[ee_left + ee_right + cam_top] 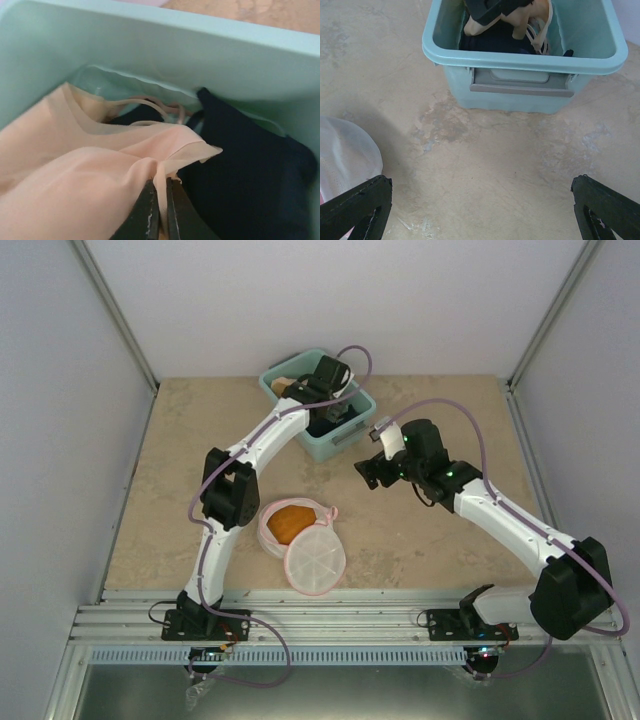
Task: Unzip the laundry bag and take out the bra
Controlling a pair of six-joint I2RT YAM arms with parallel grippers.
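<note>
The laundry bag [315,562] lies open on the table near the left arm, its pink-rimmed white mesh lid flipped toward me. An orange padded piece [289,521] sits in its other half. A corner of its mesh shows in the right wrist view [345,155]. My left gripper [162,184] is down inside the teal bin [340,445], shut on a fold of a peach bra [75,165]. The peach bra also shows in the right wrist view [530,17]. My right gripper [480,186] is open and empty, hovering over bare table between the bag and the bin.
The teal bin [525,62] stands at the back middle, with a grey handle facing my right gripper. A dark navy garment [240,165] lies in it beside the peach bra. The enclosure's walls stand on both sides and behind.
</note>
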